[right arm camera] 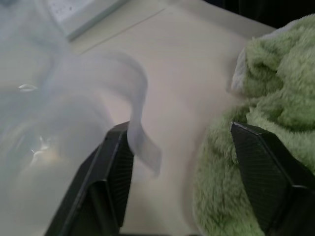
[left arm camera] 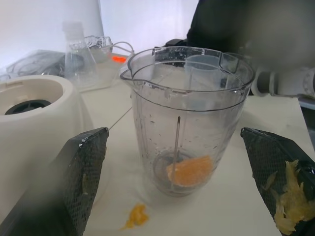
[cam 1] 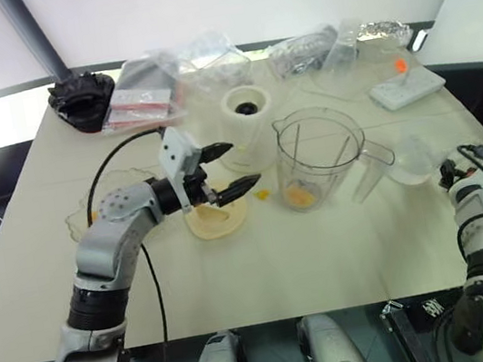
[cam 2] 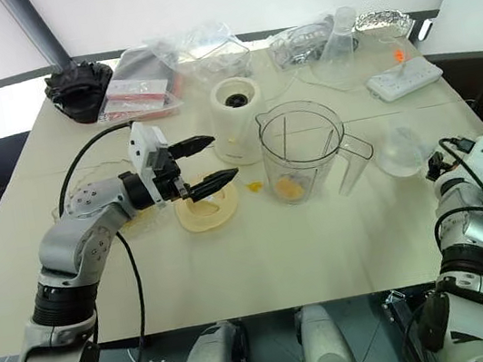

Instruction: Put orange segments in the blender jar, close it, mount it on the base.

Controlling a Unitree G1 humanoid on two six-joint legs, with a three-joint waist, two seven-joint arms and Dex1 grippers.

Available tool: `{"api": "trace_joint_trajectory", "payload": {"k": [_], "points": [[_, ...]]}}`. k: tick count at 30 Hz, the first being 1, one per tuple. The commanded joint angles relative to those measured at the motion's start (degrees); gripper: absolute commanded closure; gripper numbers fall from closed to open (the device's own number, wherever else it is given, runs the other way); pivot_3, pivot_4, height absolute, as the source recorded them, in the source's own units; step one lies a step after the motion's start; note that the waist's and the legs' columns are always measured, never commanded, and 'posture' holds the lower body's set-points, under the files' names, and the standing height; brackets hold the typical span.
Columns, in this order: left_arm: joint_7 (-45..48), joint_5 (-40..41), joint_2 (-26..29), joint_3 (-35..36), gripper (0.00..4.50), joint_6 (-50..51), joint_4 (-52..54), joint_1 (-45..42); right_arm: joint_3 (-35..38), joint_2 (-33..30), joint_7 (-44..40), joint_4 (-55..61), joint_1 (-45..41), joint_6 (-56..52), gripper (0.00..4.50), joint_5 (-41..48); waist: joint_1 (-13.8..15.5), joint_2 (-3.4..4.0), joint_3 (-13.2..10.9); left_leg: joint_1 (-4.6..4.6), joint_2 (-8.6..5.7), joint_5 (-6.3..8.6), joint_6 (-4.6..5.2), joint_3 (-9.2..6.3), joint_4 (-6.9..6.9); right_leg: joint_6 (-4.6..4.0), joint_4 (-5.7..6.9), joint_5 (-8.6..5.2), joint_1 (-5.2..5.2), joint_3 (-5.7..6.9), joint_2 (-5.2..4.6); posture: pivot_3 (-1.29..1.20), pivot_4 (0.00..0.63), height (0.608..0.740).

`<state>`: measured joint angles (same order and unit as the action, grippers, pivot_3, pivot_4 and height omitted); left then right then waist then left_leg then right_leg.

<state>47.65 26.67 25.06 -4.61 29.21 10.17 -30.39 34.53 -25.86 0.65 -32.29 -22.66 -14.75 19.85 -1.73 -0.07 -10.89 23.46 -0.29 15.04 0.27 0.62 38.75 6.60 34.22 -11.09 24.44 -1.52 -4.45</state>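
Clear ribbed plastic blender jar: light, rigid, slick; best gripped by side handle. Left pincer spread, empty; right pincer parted, empty.

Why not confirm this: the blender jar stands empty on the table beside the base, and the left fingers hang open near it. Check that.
One thing is wrong: the blender jar is not empty. The left wrist view shows an orange segment lying at its bottom. The rest holds: it stands on the table beside the base, and the left gripper has its fingers open near it.
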Motion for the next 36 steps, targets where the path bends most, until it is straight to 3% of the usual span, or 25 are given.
{"api": "trace_joint_trajectory", "payload": {"k": [1, 9, 14, 20, 23, 28, 36], "points": [[-0.12, -0.03, 0.02, 0.82, 0.0, -1.1, 1.1, -1.66, 0.1, -0.27, 0.7, 4.4, 0.78, 0.18, 1.5, 0.35, -0.17, 0.0, 0.0, 0.0, 0.0, 0.0, 0.0, 0.01, 0.0, 0.0, 0.0, 0.0, 0.0, 0.0, 0.0, 0.0, 0.15, 0.74], [-0.29, 0.24, -0.13, 0.5, 0.0, -0.58, 1.98, -1.41, 0.3, 1.97, 0.93, 20.61, 9.97, -5.96, 1.5, 3.15, -0.24, 0.0, 0.0, 0.01, 0.01, 0.0, 0.0, -0.05, -0.05, 0.02, -0.02, -0.01, -0.01, 0.0, 0.0, 0.0, 0.15, 0.74], [0.32, 0.07, 0.11, 0.56, 0.0, -1.24, 1.26, -1.23, 0.83, 6.38, 2.56, 42.3, 21.56, -16.07, 1.5, 8.79, -0.01, 0.0, 0.01, 0.01, 0.05, 0.0, 0.0, -0.32, -0.04, 0.0, -0.01, -0.02, 0.0, 0.01, 0.0, 0.0, 0.15, 0.74], [2.38, -0.49, 0.92, 1.1, 0.0, -3.69, -1.85, -0.62, 1.15, 8.51, 3.44, 63.63, 31.93, -26.68, 1.5, 17.47, 0.56, 0.0, 0.02, -0.01, 0.12, 0.0, 0.0, -0.33, -0.03, -0.02, -0.01, -0.03, 0.01, 0.01, -0.03, 0.0, 0.15, 0.74], [5.86, -1.19, 1.54, 1.41, 0.0, -8.38, -6.56, -0.13, -2.16, 7.46, 0.06, 73.52, 36.48, -29.19, 1.5, 21.6, 0.89, 0.02, 0.03, -0.02, 0.14, 0.01, -0.01, -0.38, -0.04, -0.04, -0.01, -0.04, 0.01, 0.05, -0.03, 0.0, 0.15, 0.74], [11.03, 0.52, 3.22, 2.48, 0.0, -10.23, -9.12, -1.62, -5.6, 7.88, 0.13, 81.57, 39.61, -31.53, 1.5, 27.67, 0.98, -0.05, 0.0, 0.06, 0.14, 0.01, -0.02, -0.4, -0.04, -0.05, -0.1, -0.04, 0.04, 0.08, -0.1, 0.0, 0.15, 0.74], [12.41, -0.33, 3.85, 2.76, 0.0, -9.86, -11.21, -3.76, -8.6, 7.44, 2.65, 80.95, 37.34, -31.77, 1.5, 28.38, 1.07, -0.08, 0.01, 0.1, 0.1, 0.02, -0.03, -0.39, -0.05, -0.06, -0.18, -0.04, 0.04, 0.1, -0.21, 0.0, 0.15, 0.74]]}}
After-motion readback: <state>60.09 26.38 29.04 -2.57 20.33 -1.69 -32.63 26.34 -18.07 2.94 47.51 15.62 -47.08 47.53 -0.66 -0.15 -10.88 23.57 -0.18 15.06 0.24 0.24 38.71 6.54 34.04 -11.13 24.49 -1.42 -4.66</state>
